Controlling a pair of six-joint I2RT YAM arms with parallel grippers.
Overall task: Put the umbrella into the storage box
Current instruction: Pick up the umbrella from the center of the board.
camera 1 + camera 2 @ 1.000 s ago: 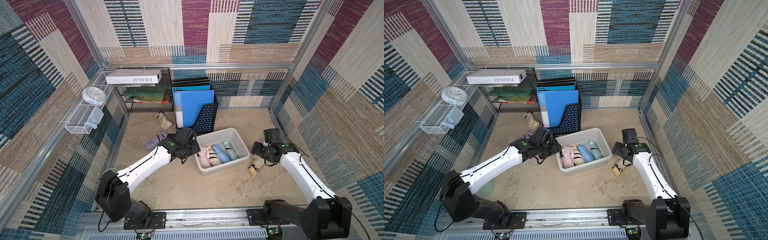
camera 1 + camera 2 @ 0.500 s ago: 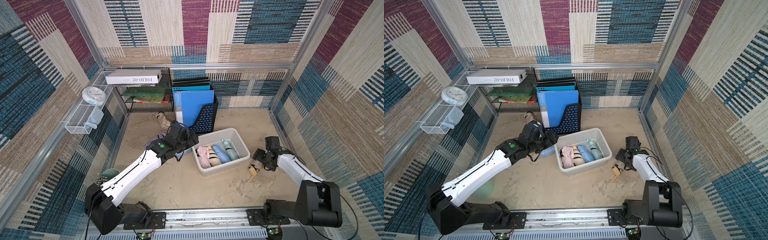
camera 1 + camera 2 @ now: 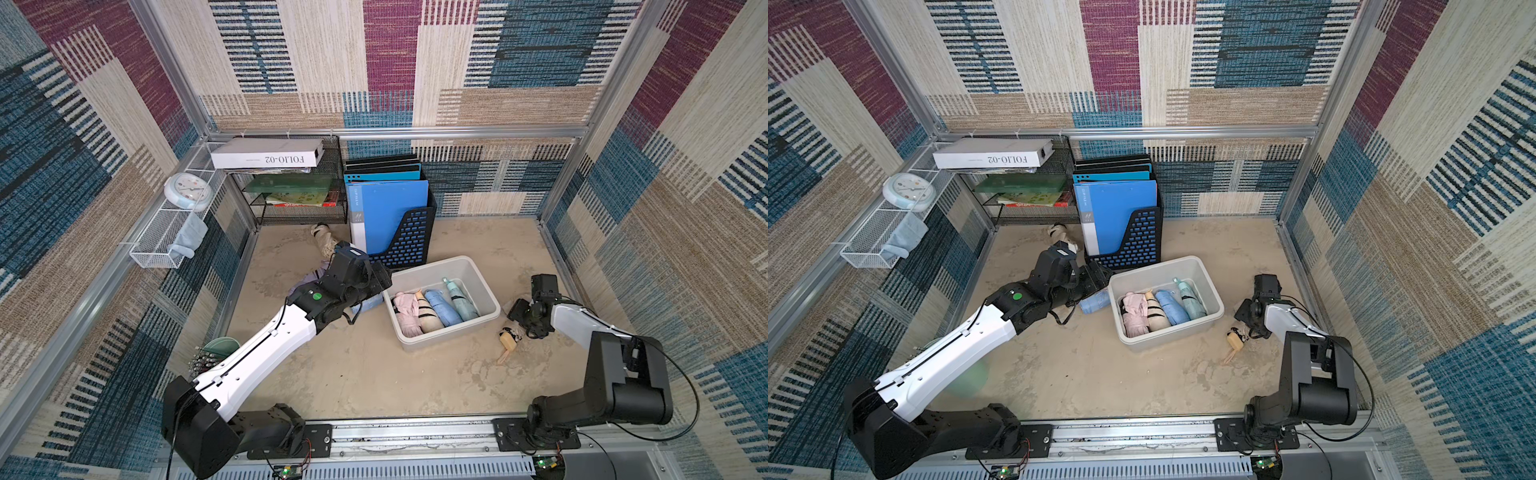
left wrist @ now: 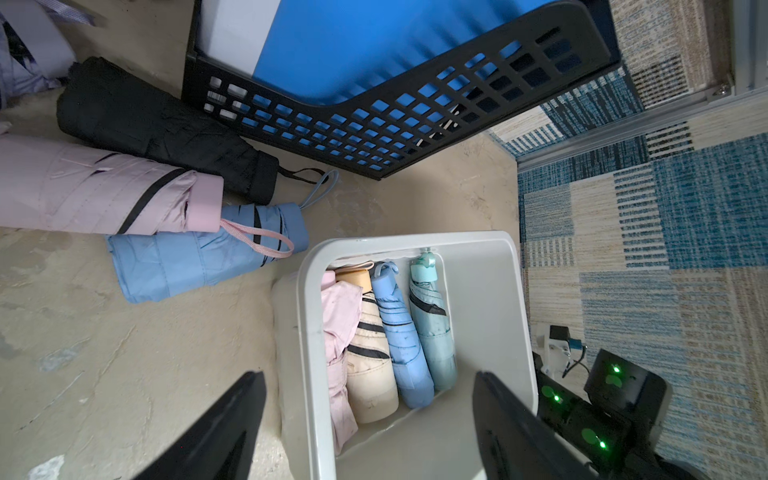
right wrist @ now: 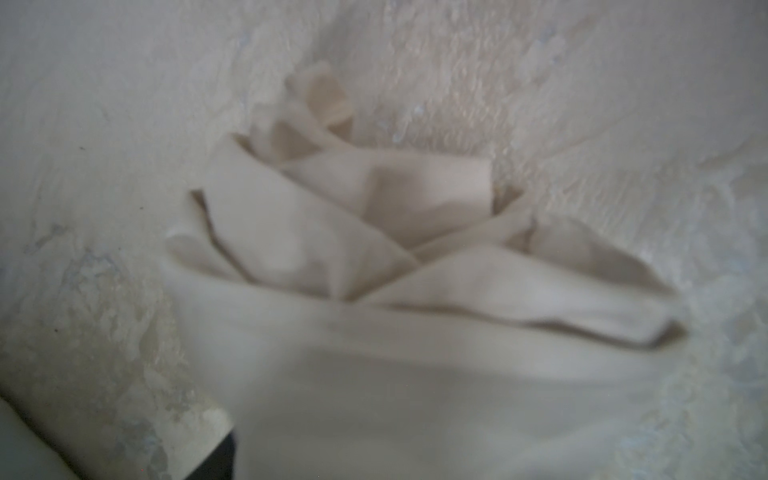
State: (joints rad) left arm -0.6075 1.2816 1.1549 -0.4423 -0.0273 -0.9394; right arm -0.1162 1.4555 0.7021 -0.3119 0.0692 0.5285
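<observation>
Storage box [image 3: 451, 332] held four folded umbrellas [image 4: 401, 332] side by side. Your left gripper [image 4: 368, 376] gaped empty; your right gripper [image 3: 519, 312] jaws: cannot tell.

Free strip in storage box [image 4: 484, 299] beside teal umbrella [image 4: 432, 332]

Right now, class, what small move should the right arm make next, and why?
Probably close the right end effector on the cream umbrella. It sits right at that umbrella, whose fabric fills the right wrist view, and whether it already grips cannot be seen. The umbrella lies on the floor beside the storage box, which has free room inside.
</observation>
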